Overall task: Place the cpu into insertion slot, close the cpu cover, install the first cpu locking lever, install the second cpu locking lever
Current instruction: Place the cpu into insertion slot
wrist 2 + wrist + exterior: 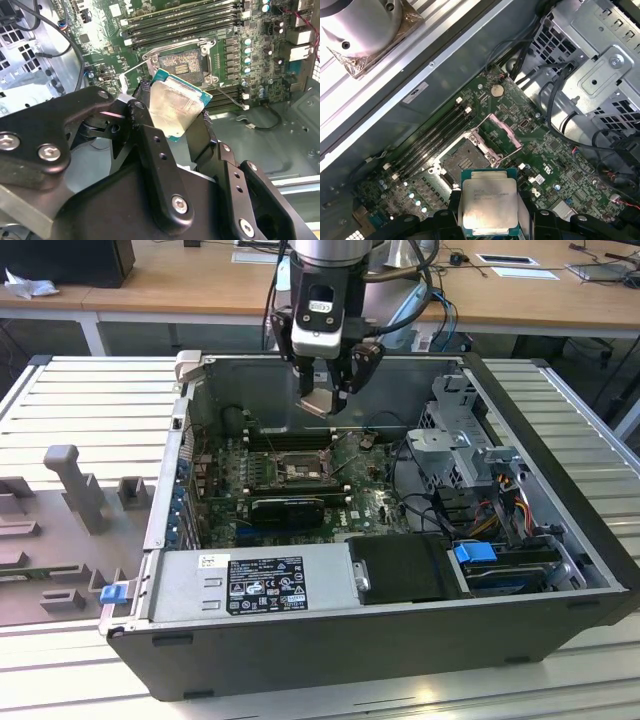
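Your end effector (174, 116) grips the cpu (489, 205) by two opposite edges, well above the open insertion slot (465, 162). Judged light, stiff, slick-faced, fragile underneath: hold edges only, level.

I see open air straight above the insertion slot (462, 161), and the slot lies uncovered. My gripper (324, 392) hangs up there, pinching the cpu (487, 202), with a gap of air down to the slot. The cpu cover (502, 136) is swung open on one side of the slot, so it is in the way there. The long memory slots (432, 137) run close along another side, but they sit low. The black card (288, 506) lies near the slot too. Cables (415, 485) and the metal drive cage (455, 440) crowd in farther from the slot, on the exterior view's right. The case wall (400, 390) stands past the memory slots.
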You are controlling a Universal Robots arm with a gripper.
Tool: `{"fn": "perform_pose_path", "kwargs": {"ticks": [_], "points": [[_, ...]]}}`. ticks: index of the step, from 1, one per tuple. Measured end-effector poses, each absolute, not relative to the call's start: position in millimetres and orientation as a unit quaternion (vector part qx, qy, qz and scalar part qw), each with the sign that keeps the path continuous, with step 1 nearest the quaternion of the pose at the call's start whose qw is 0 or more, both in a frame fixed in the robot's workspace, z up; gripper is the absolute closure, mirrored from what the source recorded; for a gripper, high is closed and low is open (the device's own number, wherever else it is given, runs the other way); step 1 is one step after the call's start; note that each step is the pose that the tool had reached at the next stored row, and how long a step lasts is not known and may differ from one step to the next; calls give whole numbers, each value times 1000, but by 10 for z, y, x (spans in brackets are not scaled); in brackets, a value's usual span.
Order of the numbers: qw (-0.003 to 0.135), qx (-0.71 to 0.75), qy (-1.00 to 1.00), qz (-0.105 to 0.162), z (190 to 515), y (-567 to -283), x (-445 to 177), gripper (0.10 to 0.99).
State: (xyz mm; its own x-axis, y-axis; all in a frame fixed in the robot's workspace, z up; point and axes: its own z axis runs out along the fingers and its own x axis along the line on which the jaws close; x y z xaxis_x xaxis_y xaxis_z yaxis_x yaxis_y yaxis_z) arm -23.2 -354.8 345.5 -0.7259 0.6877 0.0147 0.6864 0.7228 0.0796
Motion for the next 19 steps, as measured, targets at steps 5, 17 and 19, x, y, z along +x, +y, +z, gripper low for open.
{"fn": "perform_pose_path", "kwargs": {"ticks": [5, 17, 19], "points": [[8, 383, 923, 40, 3448, -3547, -232, 557], [10, 419, 907, 39, 3423, -3548, -232, 557], [10, 424, 905, 39, 3420, -3548, -232, 557]]}}
